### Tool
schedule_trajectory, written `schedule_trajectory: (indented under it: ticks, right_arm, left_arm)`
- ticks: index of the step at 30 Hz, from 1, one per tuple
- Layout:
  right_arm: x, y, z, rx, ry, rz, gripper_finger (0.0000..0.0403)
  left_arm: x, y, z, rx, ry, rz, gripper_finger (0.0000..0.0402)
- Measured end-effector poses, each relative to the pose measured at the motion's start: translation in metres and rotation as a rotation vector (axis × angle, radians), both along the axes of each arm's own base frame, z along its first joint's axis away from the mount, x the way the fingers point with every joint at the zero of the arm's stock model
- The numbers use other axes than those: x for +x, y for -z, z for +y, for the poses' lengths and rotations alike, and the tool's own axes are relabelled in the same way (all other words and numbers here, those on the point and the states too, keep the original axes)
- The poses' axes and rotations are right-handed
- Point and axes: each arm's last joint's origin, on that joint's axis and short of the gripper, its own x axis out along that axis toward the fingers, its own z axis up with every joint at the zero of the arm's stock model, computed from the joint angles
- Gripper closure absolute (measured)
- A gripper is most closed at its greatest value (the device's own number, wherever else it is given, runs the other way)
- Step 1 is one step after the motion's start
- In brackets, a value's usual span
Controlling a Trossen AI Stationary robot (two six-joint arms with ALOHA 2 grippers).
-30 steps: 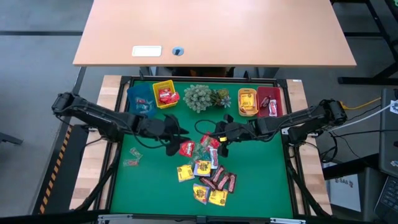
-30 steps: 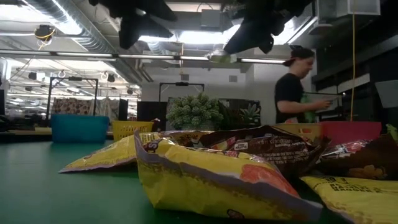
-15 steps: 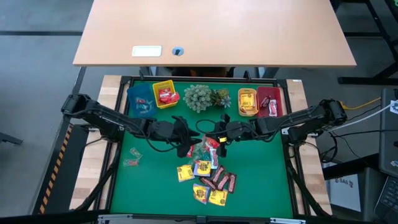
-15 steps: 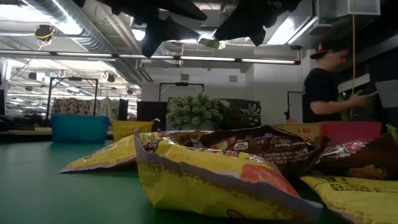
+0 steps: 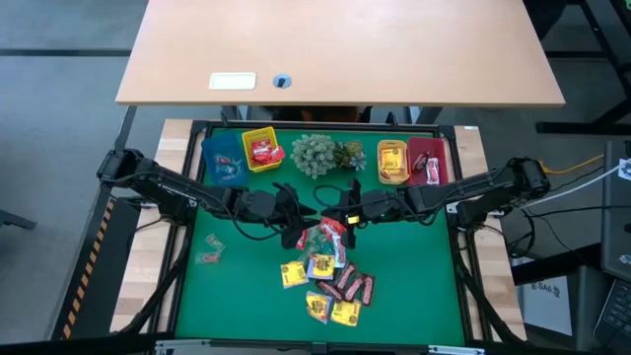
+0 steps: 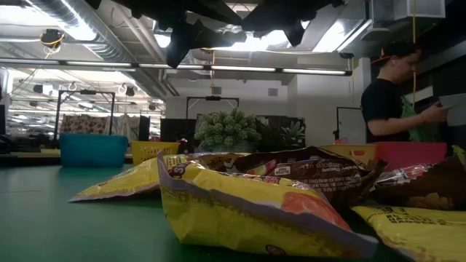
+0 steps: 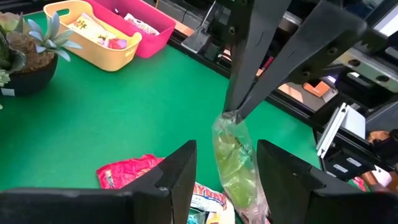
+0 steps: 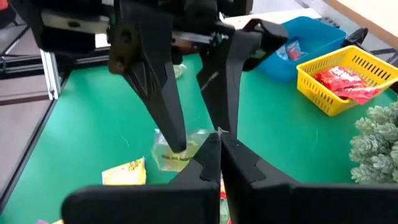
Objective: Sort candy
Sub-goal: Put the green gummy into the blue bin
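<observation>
A clear wrapper with a pale green sweet (image 7: 237, 167) hangs from my right gripper (image 7: 235, 116), which is shut on it above the candy pile (image 5: 330, 281). My left gripper (image 7: 227, 149) is open and faces the right one (image 5: 345, 219). Its two fingers stand on either side of the hanging wrapper (image 8: 177, 155) without plainly touching it. The pile holds red, yellow and dark brown packets lying flat on the green mat. In the low view both grippers (image 6: 233, 22) are high above the pile. My right gripper pinches the clear wrapper by its upper end (image 7: 229, 122) between its two fingertips, coming from above and from the table's right at a slant. The wrapper hangs below the fingers, lifted clear of the mat.
Along the far edge stand a blue bin (image 5: 222, 158), a yellow basket (image 5: 261, 148), a plant cluster (image 5: 320, 155), an orange bin (image 5: 392, 161) and a red bin (image 5: 427, 161). Two stray sweets (image 5: 209, 248) lie near the left side. A person (image 6: 393, 94) stands in the room behind.
My left gripper has moved toward the table's right, up to the right gripper, and now brackets the hanging wrapper. The right gripper has stayed shut on the wrapper and risen a little. The person behind has walked to the right.
</observation>
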Motion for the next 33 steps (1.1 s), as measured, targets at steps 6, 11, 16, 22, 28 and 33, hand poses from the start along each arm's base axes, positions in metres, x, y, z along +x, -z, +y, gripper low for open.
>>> schedule_trajectory:
  ticks: [6,11,16,22,28,33]
  right_arm:
    - [0.0023,-0.0051,-0.0003,0.001,0.024,-0.06,0.0401]
    - [0.0032,-0.0076,-0.0001,0.006,0.025,-0.087,0.0401]
    - [0.0032,-0.0076,-0.0001,0.007,0.024,-0.087,0.0401]
    - [0.0033,-0.0075,-0.0001,0.007,0.024,-0.087,0.0401]
    - [0.0032,-0.0076,-0.0001,0.007,0.024,-0.087,0.04]
    - [0.0032,-0.0076,-0.0001,0.007,0.024,-0.087,0.04]
  left_arm:
    - [0.0,0.0,0.0,-0.001,0.001,0.0,0.0248]
    - [0.0,0.0,0.0,0.002,0.001,0.0,0.025]
    - [0.0,0.0,0.0,0.003,0.002,0.0,0.0276]
    - [0.0,0.0,-0.0001,0.003,0.002,0.0,0.033]
    - [0.0,0.0,0.0,0.003,0.001,0.0,0.0374]
    - [0.0,0.0,0.0,0.004,0.001,0.0,0.0391]
